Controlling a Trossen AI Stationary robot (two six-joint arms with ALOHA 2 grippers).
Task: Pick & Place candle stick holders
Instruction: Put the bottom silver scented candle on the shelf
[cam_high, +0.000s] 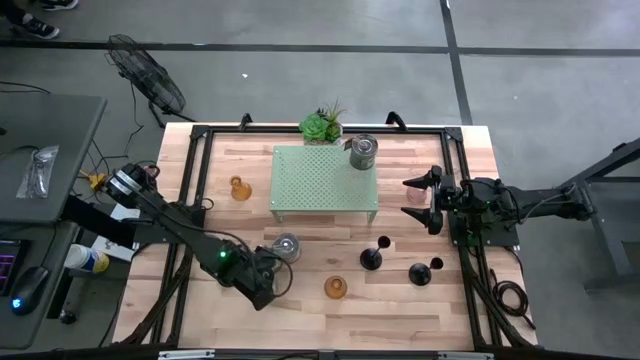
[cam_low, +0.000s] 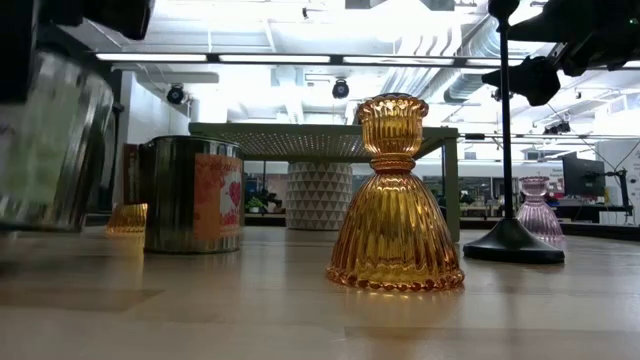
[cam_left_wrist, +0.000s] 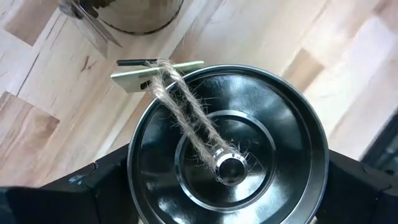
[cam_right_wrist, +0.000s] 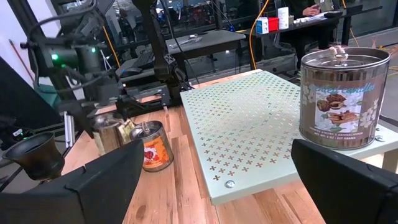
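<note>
In front of the pale green perforated stand (cam_high: 325, 180), toward the table's near edge, the left gripper (cam_high: 265, 282) is clamped across a silvery cylindrical holder (cam_left_wrist: 227, 149), one finger against each side of its wall. The low view shows its base clear of the wood, so it is lifted, not resting. The twine and tag on its lid lie free of the fingers.

The step in hand looks like the carry to a set-down spot, probably on the table toward its near edge. To do it well, keep the tin upright and the squeeze even (a smooth round wall will slip if tilted).

Just ahead, between the gripper and the stand, a second silvery holder (cam_high: 285, 247) sits on the table, with an amber glass holder (cam_high: 335, 288) to one side, so steer clear of both. At the stand's far corner another tin (cam_high: 362, 152) already stands.

Beside the stand's right end, the right gripper (cam_high: 418, 198) waits with its fingers spread wide.
</note>
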